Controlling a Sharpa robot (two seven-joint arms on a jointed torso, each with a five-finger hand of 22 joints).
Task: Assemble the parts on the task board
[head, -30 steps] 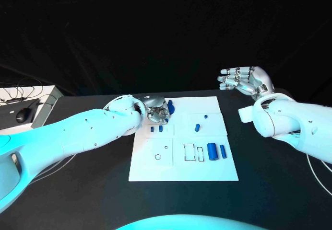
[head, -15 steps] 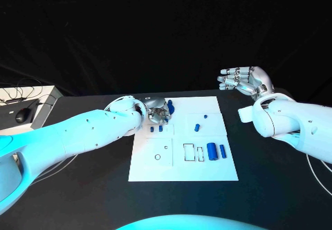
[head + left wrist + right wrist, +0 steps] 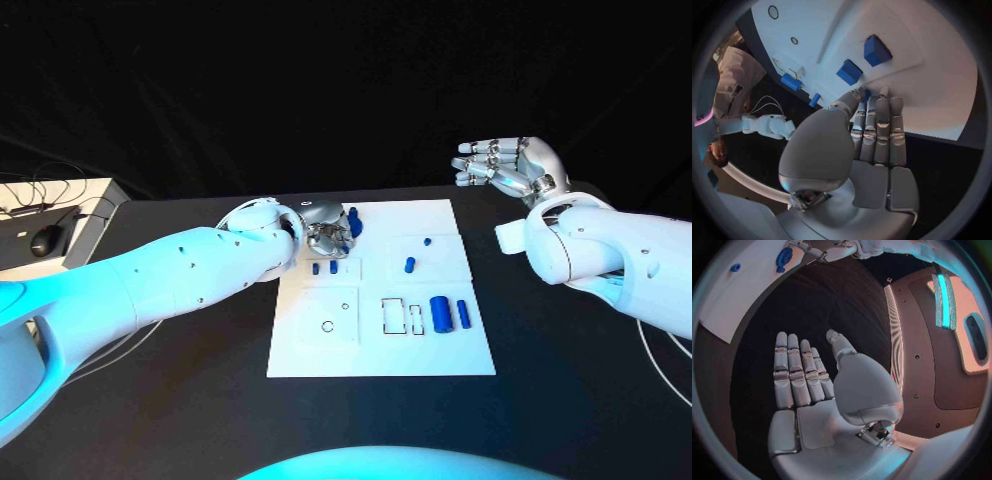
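At the far-left corner of the board (image 3: pixel 382 350), the left hand (image 3: pixel 326 229) is lowered onto the white surface, fingers straight and close together, tips touching the plate. The left wrist view shows the fingertips (image 3: pixel 879 97) just beside a blue part (image 3: pixel 849 72), with a second blue block (image 3: pixel 877 50) a little beyond; whether anything is pinched under the tips cannot be told. In the head view a dark blue part (image 3: pixel 355 221) lies against the hand's right side.

The right hand (image 3: pixel 505 168) is raised well clear of the table (image 3: pixel 577 400), off the board's far-right corner, released, palm sideways, holding nothing.

Judged step: the left hand is reaching for or seating a part at the far-left station. The next move likely calls for a firm grip on that part and careful alignment over its seat.

Board contents, outward from the hand: two small blue pegs (image 3: pixel 325 267) just near of the hand; a short blue piece (image 3: pixel 411 265) and a tiny one (image 3: pixel 428 241) toward the right; a thick cylinder (image 3: pixel 440 314) and a thinner rod (image 3: pixel 463 314) side by side near the right edge, next to outlined rectangular slots (image 3: pixel 394 316); a small ring outline (image 3: pixel 327 326) at near-left. The slots appear unfilled, so assembly seems to be at an early stage.
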